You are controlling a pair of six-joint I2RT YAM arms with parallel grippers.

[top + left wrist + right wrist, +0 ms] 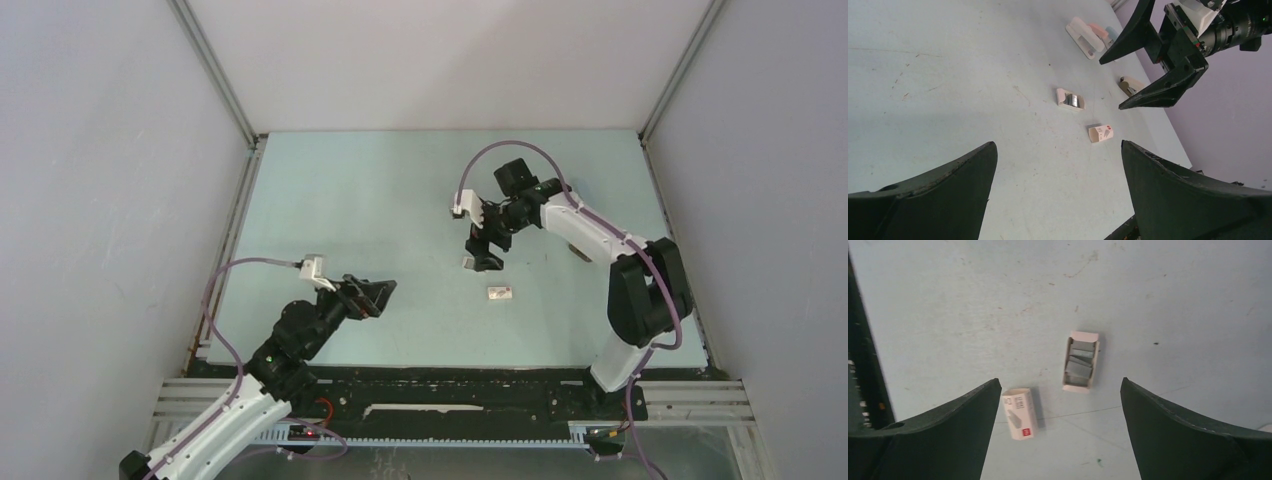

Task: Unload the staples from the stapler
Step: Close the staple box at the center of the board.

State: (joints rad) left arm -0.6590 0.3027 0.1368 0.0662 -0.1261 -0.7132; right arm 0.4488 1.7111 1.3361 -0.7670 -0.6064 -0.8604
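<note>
Plainly both claws stand spread wide and grip nothing. The right claw (pixel 1059 381) hangs above the counter (pixel 1173 300), over an open paper tray (pixel 1084 335) holding the grey staples (pixel 1078 369). An open-ended white box (pixel 1020 412) lies just beside it. The left claw (pixel 1058 145) hovers well apart, and the stapler (pixel 1087 36) lies beyond the tray.

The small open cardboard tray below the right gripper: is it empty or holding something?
Holding something. In the right wrist view the tray lies open-topped on the table, with several grey staples lying loosely inside it.
</note>
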